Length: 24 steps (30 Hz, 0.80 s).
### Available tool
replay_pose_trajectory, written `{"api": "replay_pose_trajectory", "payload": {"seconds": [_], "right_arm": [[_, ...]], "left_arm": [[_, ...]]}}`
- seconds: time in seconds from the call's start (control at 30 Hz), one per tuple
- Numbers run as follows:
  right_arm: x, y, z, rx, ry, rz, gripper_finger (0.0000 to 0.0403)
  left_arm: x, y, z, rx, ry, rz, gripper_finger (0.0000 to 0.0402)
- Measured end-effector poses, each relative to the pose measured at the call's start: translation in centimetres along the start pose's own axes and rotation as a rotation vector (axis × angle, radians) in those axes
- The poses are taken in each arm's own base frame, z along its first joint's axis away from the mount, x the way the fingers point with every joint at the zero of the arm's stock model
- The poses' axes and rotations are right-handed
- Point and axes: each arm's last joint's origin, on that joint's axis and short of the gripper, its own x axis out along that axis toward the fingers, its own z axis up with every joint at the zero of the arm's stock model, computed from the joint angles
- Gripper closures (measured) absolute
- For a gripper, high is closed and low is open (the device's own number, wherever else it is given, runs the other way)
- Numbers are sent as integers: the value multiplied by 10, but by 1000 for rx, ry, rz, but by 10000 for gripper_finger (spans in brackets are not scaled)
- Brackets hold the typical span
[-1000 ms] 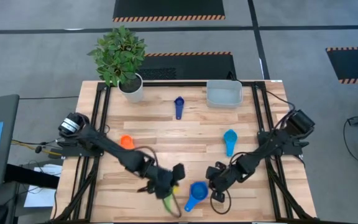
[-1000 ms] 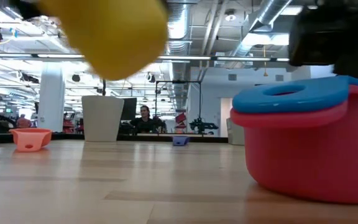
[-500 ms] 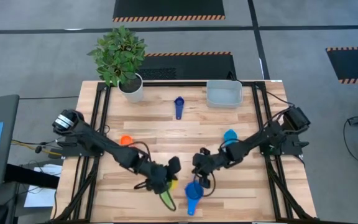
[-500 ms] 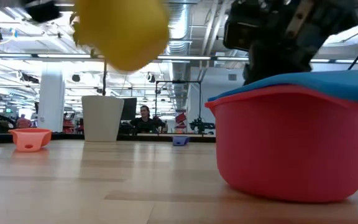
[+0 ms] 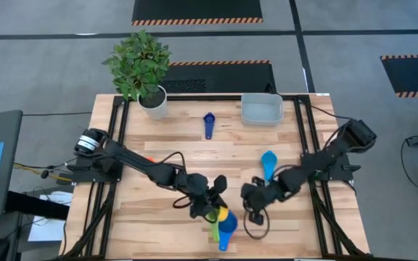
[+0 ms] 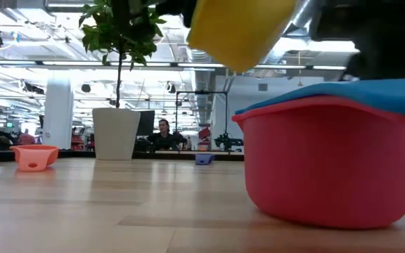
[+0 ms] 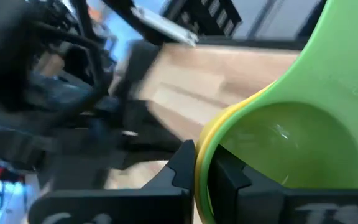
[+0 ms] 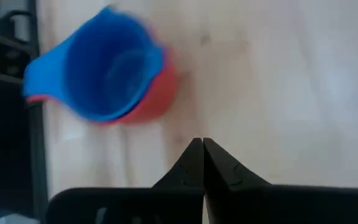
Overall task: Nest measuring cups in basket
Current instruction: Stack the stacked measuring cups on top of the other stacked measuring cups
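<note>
My left gripper [image 5: 212, 206] [image 7: 202, 163] is shut on a yellow measuring cup [image 6: 241, 28] with a green cup [image 7: 278, 137] nested inside. It holds them in the air just left of the blue cup [image 5: 228, 226] that sits in the red cup [image 6: 322, 165] on the table's near part. My right gripper [image 5: 255, 201] [image 8: 202, 148] is shut and hovers right of that stack [image 8: 101, 71], touching nothing. The light blue cup [image 5: 268, 162], dark blue cup [image 5: 209, 123] and orange cup [image 6: 34, 156] stand on the boards. The grey-blue basket [image 5: 261, 110] rests at the far edge. My left gripper pinches the rim wall [image 7: 202, 146] of the yellow cup and the green cup nested in it. One finger [image 7: 182, 171] is outside the yellow wall and the other [image 7: 229, 177] inside the green bowl. Both cups are lifted clear of the table, and the green handle [image 7: 344, 56] sticks out away from the fingers.
A white plant pot [image 5: 153, 103] stands at the far left corner. Black frame rails [image 5: 119, 145] run along both sides of the table. Open boards lie in the middle [image 5: 194, 156]. A person [image 6: 163, 131] sits in the room beyond the table.
My left gripper has carried the yellow and green cups toward the table's right, up to the blue-and-red stack. My right gripper went left to the stack, which slid a little leftward, then drew back to the right.
</note>
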Motion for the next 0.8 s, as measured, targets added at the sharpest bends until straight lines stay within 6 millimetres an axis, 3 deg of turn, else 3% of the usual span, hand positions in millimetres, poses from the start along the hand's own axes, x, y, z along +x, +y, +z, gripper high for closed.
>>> {"api": "replay_pose_trajectory", "payload": {"seconds": [0.17, 0.3, 0.47, 0.8], "right_arm": [[27, 17, -26, 28, 38, 55, 389], [46, 22, -27, 23, 9, 100, 384], [59, 20, -8, -6, -36, 111, 390], [56, 7, 38, -110, -175, 53, 386]], "left_arm": [[3, -2, 0, 11, -38, -24, 395], [3, -3, -1, 9, -37, -44, 392], [4, -8, -5, 5, 0, -84, 389], [1, -22, -17, -22, 136, -220, 391]]}}
